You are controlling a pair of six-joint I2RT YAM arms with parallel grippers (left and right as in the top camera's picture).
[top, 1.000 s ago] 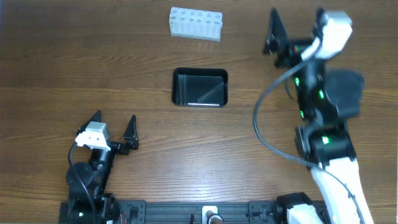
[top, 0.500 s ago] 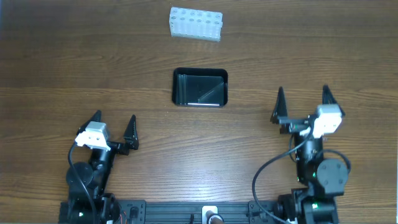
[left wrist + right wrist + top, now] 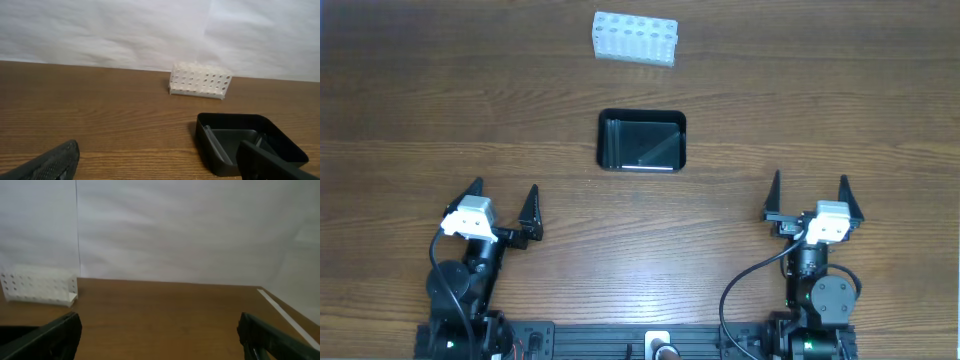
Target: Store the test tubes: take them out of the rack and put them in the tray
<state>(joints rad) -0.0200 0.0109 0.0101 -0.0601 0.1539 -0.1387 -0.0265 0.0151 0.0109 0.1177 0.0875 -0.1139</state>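
white test tube rack (image 3: 634, 39) stands at the far side of the wooden table (image 3: 440, 100), a little left of centre, long side running left to right, its rows of holes facing up. black tray (image 3: 604, 141) sits nearer than the rack, about mid-table and well apart from it. clear test tubes (image 3: 658, 150) lie flat inside the tray: one slants across the floor and another lies along the left wall in the left wrist view. exact count cannot be told through the glare on the tray floor. left gripper (image 3: 505, 186) is at the near left of the table, close to its arm's base, fingers spread wide and holding nothing, pointed toward the far side. right gripper (image 3: 810, 177) is at the near right, likewise close to its base, fingers spread wide, nothing between them. both grippers are well apart from tray and rack. a white backdrop (image 3: 100, 30) rises behind the far edge of the table.
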